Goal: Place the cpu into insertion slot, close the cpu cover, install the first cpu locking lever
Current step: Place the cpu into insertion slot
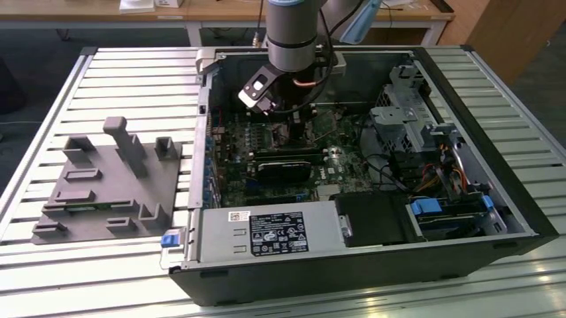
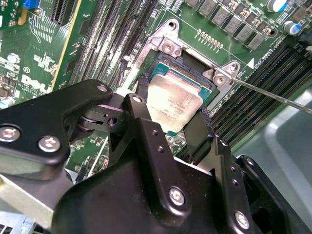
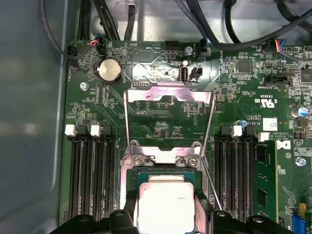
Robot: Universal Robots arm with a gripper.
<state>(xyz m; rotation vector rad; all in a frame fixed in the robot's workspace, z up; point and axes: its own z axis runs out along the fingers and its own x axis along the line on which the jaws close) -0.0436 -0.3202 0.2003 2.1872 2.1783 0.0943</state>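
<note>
In both wrist views my gripper [image 2: 171,103] [image 3: 166,197] is shut on the cpu [image 2: 175,100] [image 3: 165,204], a silver-topped square chip held by two opposite edges between the black fingers [image 2: 197,131]. The chip sits over the insertion slot [image 2: 187,66] [image 3: 165,176], roughly square to it; I cannot tell whether it rests inside. The cpu cover [image 3: 168,95], a silvery frame, is swung open and lies back beyond the slot. Thin wire locking levers [image 3: 209,126] [image 2: 273,95] stand released beside it. In the exterior view the gripper [image 1: 285,120] reaches down into the open computer case.
Long black memory slots [image 3: 92,170] flank the socket on both sides, one row holding a green module [image 3: 265,185]. A black card [image 1: 285,165] lies lower on the motherboard. Cables [image 3: 214,29] hang at the case wall. A grey fixture [image 1: 106,179] sits outside the case, at the exterior view's left.
</note>
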